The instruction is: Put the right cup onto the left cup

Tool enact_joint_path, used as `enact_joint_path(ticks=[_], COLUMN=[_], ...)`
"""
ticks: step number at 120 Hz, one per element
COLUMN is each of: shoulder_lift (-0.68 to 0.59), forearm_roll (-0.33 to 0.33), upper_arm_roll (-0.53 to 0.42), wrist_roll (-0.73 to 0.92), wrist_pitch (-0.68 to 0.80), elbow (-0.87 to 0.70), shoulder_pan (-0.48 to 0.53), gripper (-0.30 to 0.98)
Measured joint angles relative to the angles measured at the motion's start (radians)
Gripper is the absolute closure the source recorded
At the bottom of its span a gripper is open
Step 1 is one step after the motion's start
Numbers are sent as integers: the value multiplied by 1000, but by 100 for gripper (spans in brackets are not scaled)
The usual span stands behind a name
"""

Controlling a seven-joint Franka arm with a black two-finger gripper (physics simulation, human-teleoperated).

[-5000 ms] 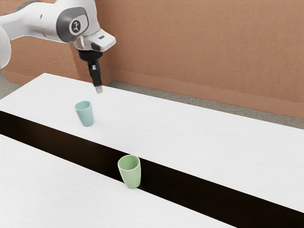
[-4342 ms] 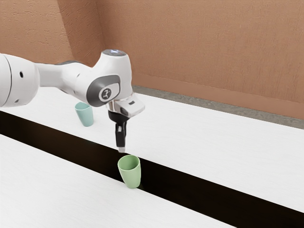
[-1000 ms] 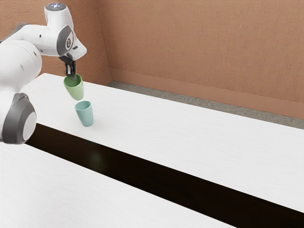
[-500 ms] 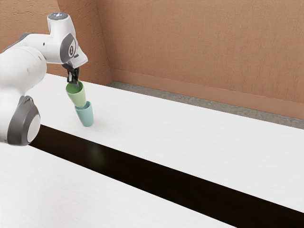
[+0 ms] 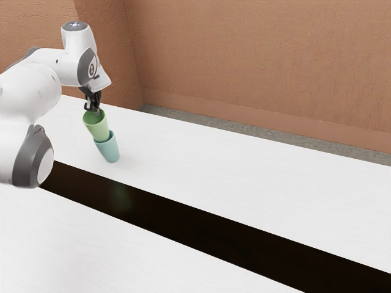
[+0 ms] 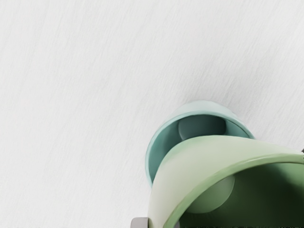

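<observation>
Well, green cup (image 5: pixel 97 127), in the exterior view: held or propped aslant, it cannot be told which, with its lower end set at the teal cup's mouth; how deep it is seated cannot be made out
Teal cup (image 5: pixel 109 151): stood on the white desk (image 5: pixel 214 159), tilted, with its rim partly hidden by the green cup
Claw (image 5: pixel 92 110): placed at the green cup's rim, pointed down; whether it is clamped or spread cannot be told
Dark strip (image 5: pixel 214 227): run lengthwise between two white surfaces, near the teal cup
Green cup, in the wrist view: seen with its mouth turned to the camera, its inner base shown
Teal cup, same view: partly covered by the green cup, its hollow left visible
</observation>
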Motion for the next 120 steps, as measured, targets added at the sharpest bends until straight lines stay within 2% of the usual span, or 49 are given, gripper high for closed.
enact_joint_path(ticks=[48,68,80,95,105,120], shoulder_lift=[28,21,-10,-90,-207,-380], forearm_roll=[-25,-33,-30,-19,9,111], upper_arm_roll=[-8,-7,-6,-7,-22,-98], wrist_roll=[36,45,48,27,-9,-84], wrist_pitch=[37,31,-1,-103,-190,-271], elbow=[6,4,6,-2,-69,-187], shoulder_pan=[4,1,-6,-30,-64,-96], gripper=[78,42,26,14,10,5])
